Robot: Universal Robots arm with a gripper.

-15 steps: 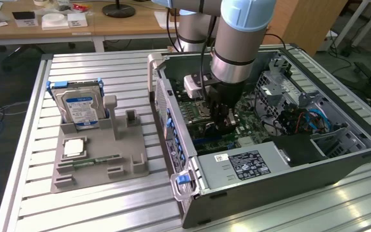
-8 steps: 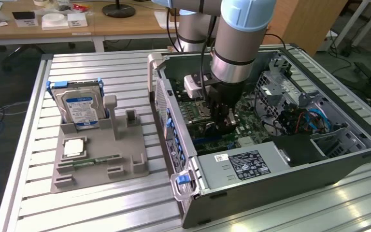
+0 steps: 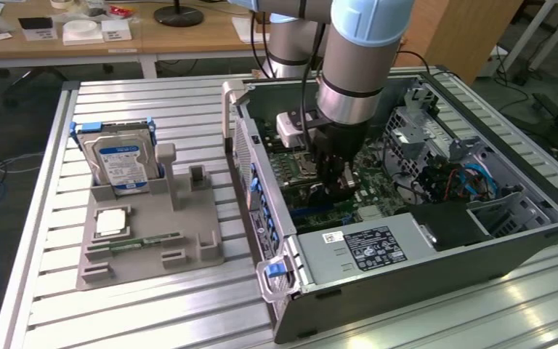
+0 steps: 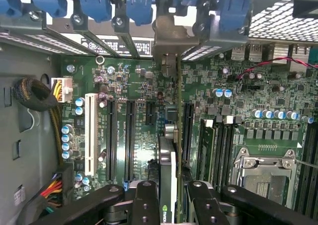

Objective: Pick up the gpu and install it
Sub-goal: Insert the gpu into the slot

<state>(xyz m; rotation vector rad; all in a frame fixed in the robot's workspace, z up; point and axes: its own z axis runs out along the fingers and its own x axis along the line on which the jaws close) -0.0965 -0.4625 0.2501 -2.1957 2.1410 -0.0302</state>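
End effector (image 4: 170,205) sits low in the open computer case (image 3: 511,240), its fingers (image 4: 145,205) clamped on the gpu (image 4: 168,175), held edge-on above the motherboard (image 4: 124,130) slots. From the exterior view, centre frame, the arm (image 3: 357,65) hides the card almost entirely.

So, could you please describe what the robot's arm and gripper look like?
The arm has light-blue joint covers and a silver-grey metal tube with a black band. A white box-shaped module sits at the wrist. The gripper is black, with jointed finger links fastened by round silver pins.
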